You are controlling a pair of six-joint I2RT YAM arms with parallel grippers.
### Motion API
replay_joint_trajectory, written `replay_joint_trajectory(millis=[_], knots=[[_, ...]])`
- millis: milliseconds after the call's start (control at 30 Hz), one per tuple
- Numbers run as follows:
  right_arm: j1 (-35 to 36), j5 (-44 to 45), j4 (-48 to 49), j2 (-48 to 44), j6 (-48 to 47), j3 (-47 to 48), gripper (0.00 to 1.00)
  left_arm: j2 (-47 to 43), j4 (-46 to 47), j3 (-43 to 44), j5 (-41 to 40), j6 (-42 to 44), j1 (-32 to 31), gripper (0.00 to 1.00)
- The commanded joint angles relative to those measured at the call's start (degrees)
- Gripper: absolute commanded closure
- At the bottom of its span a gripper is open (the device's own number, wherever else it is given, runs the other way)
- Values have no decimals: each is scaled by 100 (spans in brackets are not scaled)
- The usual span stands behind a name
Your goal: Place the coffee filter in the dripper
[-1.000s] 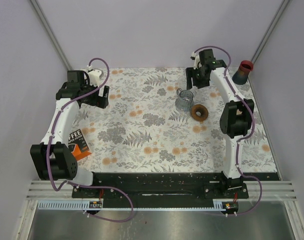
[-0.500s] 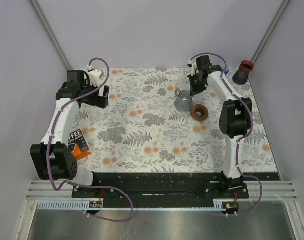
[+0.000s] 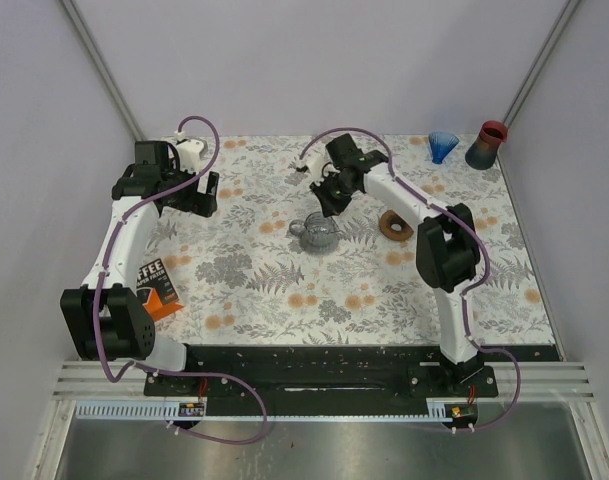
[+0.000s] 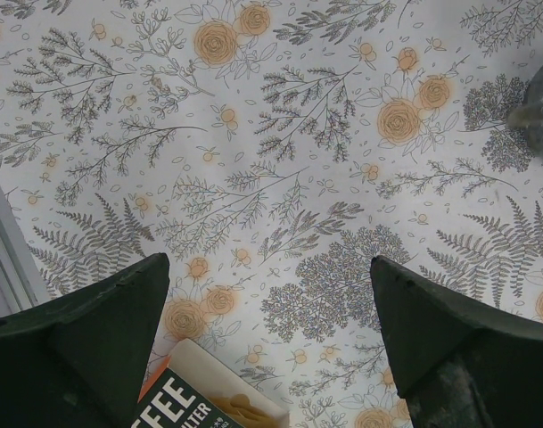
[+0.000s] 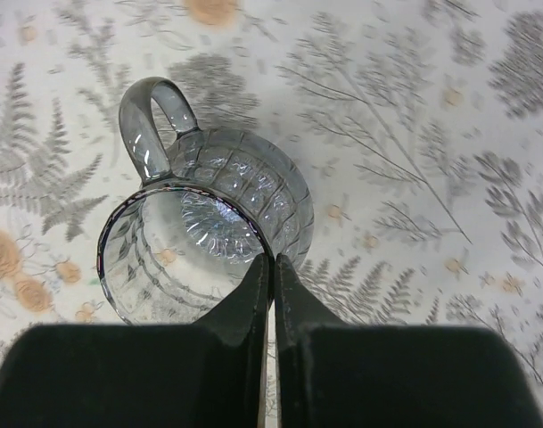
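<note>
A clear ribbed glass jug [image 3: 317, 232] with a handle is near the table's middle. My right gripper [image 3: 330, 203] is shut on it. In the right wrist view the two fingers pinch the near rim of the jug [image 5: 209, 241], and the right gripper [image 5: 272, 260] shows almost no gap. The coffee filter box [image 3: 156, 285], orange and black, lies at the left edge. Its open end shows tan filters [image 4: 231, 406] in the left wrist view. My left gripper [image 4: 269, 267] hangs open above the floral cloth, just beyond the box, holding nothing.
A brown ring [image 3: 395, 225] lies right of the jug. A small blue cone [image 3: 442, 146] and a red-rimmed dark cup [image 3: 488, 143] stand at the back right corner. Metal frame posts rise at both back corners.
The right gripper shut on the jug's rim and carried it from the back right toward the table's middle, uncovering the blue cone. The left arm has not moved.
</note>
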Motion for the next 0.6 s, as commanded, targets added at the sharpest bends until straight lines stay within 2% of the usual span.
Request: replay_joint_trajectory(millis=[0,300,367,433,500,567], knots=[[259,-430,-315,-9,-826,38,92,-159,107,-55,-55,98,-13,1],[620,-597,-473,114,-1522,179,86,-142,107,-46,-46,107,-13,1],[655,-510,-491,184,-1434,310,80,-150,107,-55,-46,124,-4,1],[638,-439,-500,132,-1119,573,69,-150,98,-63,-46,124,-13,1],[647,-456,-517,-51,-995,820,50,-141,63,-55,-46,150,-4,1],[612,-230,-247,-368,-758,838,35,-124,19,-28,-37,168,-4,1]])
